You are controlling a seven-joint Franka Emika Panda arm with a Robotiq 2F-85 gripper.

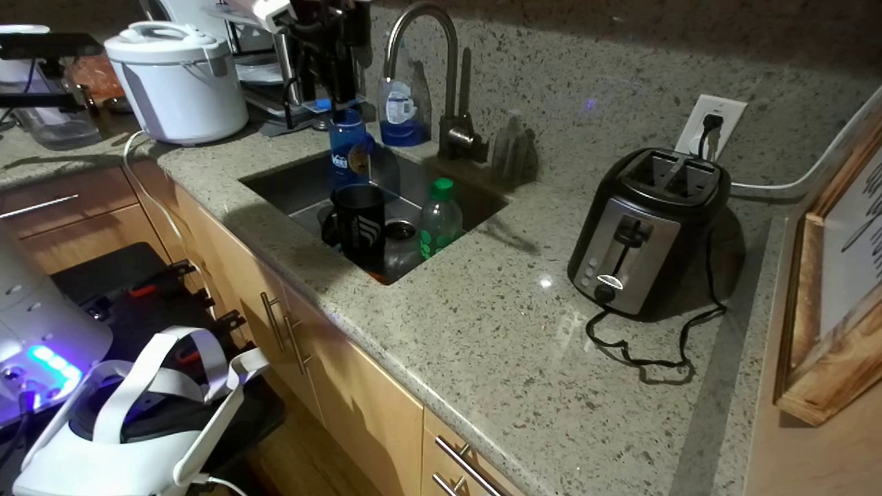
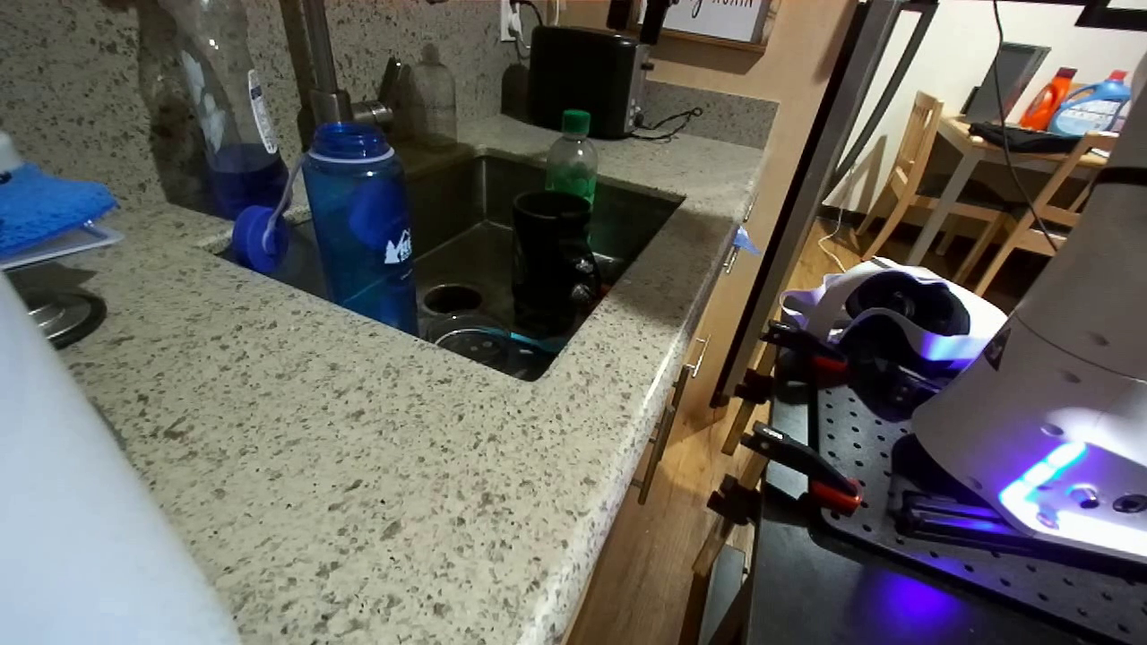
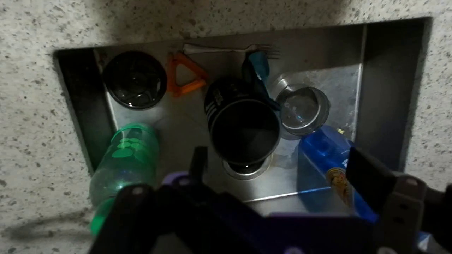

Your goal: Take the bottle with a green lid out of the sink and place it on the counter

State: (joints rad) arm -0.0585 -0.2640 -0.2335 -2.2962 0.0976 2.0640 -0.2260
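In the rectangular steel sink point(image 3: 388, 88) we have open air over the translucent plastic bottle with a green screw cap point(image 1: 441, 220) and a strip of floor between it and the tall black mug point(image 1: 359, 224), which bars a low approach from the end where the blue plastic water bottle point(image 2: 361, 235) stands. The curved metal gooseneck faucet point(image 1: 450, 89) blocks the back edge. We get open speckled granite counter point(image 1: 441, 324) up to the black-and-steel toaster point(image 1: 634, 241)

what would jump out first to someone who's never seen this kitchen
Probably the blue-violet glow on the robot's base, bright in both exterior views. Next, the vivid green lid of the clear bottle, standing in the sink at the end nearer the toaster. The tall blue bottle, also in the sink, stands toward the opposite end.
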